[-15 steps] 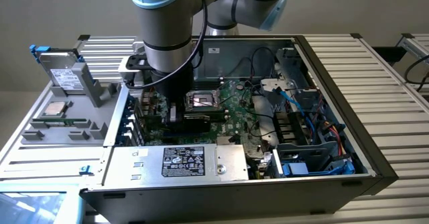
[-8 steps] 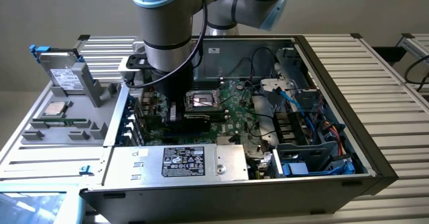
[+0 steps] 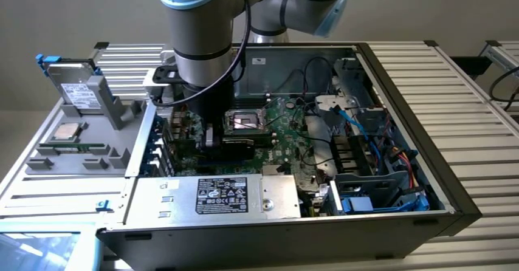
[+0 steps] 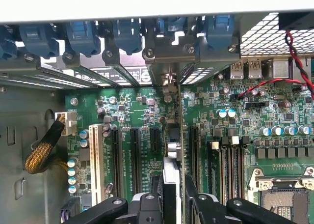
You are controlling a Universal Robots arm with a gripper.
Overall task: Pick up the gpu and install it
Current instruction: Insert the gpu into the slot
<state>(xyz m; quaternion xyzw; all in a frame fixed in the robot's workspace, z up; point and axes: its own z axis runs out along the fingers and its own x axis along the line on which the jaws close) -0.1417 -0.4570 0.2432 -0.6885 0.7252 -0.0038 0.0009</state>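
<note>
Green motherboard (image 4: pixel 142 116), blue slot clips (image 4: pixel 81 35), black tool (image 4: pixel 171 199).

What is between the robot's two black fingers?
The gpu card. In the wrist view it stands on edge between the fingers of the gripper, which grips it over the green board.

My bench in a computer assembly lab.
An open PC case (image 3: pixel 389 180) sits on slatted aluminium tabletop (image 3: pixel 478 95) beside a grey parts fixture (image 3: pixel 89 149).

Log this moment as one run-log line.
stage: gpu insertion | gripper: shut on gpu, held edge-on | position: over motherboard slots, inside open case
</note>
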